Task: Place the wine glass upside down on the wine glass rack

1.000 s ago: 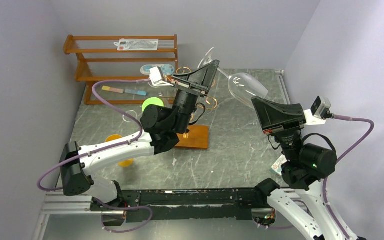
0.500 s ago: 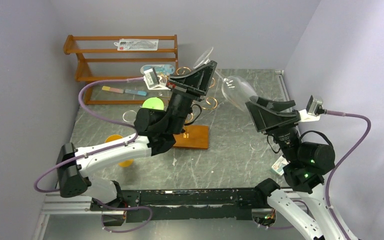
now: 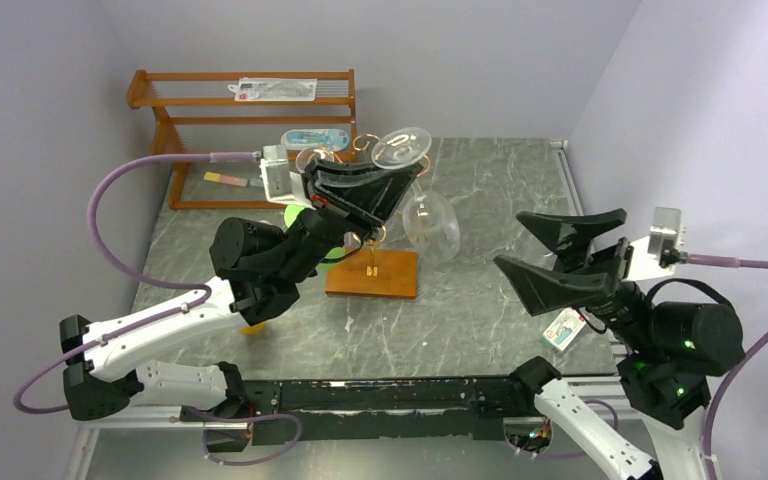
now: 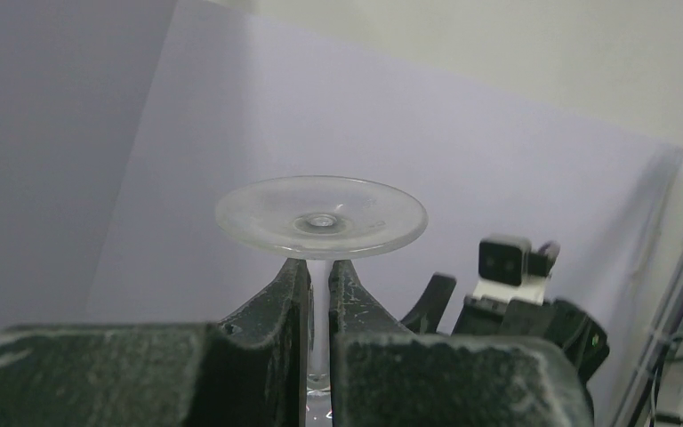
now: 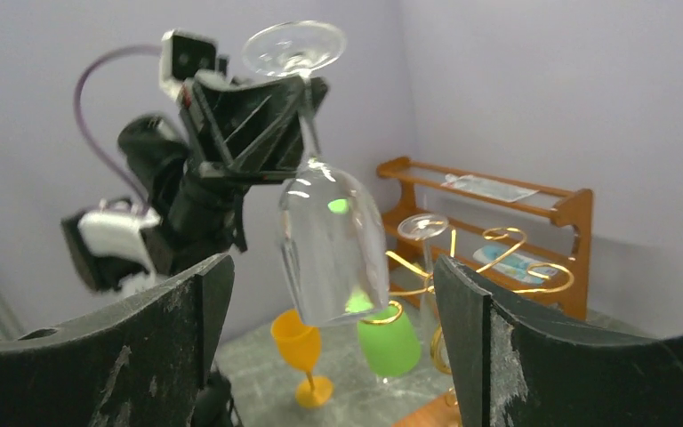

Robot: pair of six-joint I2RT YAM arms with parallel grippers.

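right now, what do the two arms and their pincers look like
Both arms have white links and black joint housings: left arm, right arm. The left pincer and right pincer each have two black wedge-shaped fingers, scuffed grey inside. A lavender cable runs to a white camera box on each wrist. Green lights glow on the right arm's joint.

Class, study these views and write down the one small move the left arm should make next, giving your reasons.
Probably ease the left pincer frontward and right, away from the wine glass rack, bringing the stem to the open right pincer. It grips the wine glass by the stem, bowl down, and the right pincer stands open, clear of it.
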